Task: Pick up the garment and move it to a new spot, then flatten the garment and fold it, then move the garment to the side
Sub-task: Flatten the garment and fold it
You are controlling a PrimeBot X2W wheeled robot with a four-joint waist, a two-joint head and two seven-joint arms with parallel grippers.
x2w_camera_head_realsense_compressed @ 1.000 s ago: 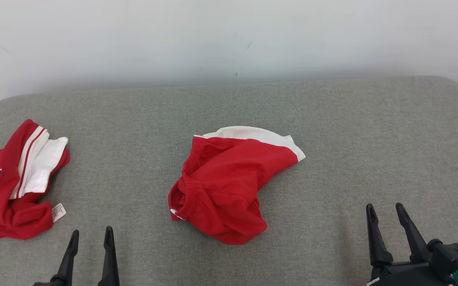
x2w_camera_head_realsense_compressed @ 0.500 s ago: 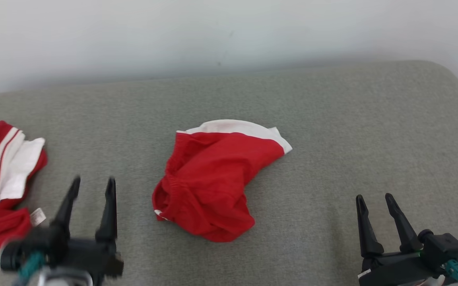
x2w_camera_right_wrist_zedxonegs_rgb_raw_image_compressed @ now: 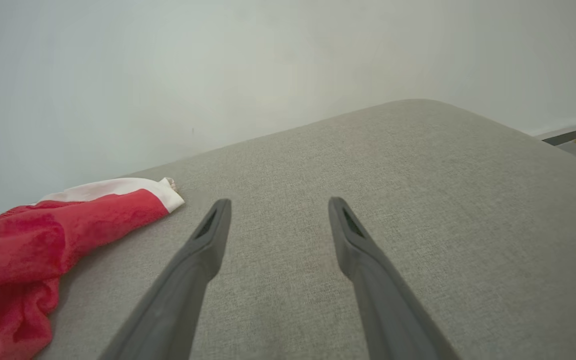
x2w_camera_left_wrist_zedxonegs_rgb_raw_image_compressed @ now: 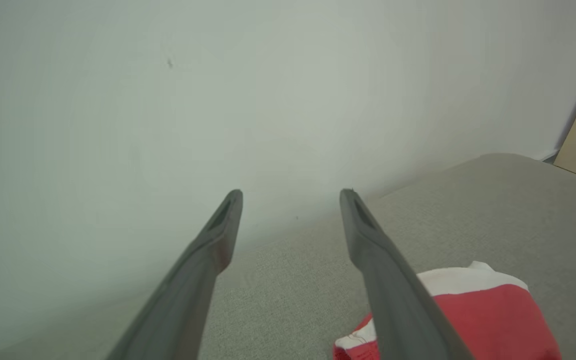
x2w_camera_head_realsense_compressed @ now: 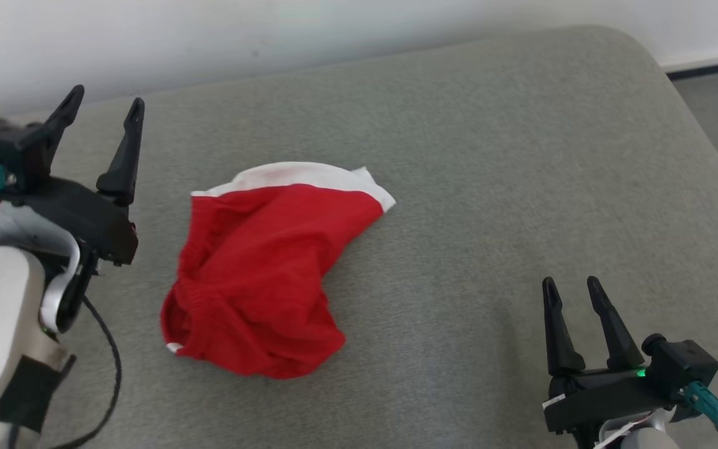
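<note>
Left gripper [x2w_camera_head_realsense_compressed: 108, 96], fingers [x2w_camera_head_realsense_compressed: 123, 149] wide, has advanced beside the garment [x2w_camera_head_realsense_compressed: 259, 274]; right gripper [x2w_camera_head_realsense_compressed: 570, 284] fingers [x2w_camera_head_realsense_compressed: 557, 330] wide too.

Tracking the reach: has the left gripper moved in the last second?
Yes. The left gripper went from the red garment's near edge to past its white far edge.

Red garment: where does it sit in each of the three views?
Head view: red garment centre-left, crumpled.
Left wrist view: red garment in the bottom right corner.
Right wrist view: red garment at the lower left edge.
Shared landmark: the grey cushion's rounded far corner.
</note>
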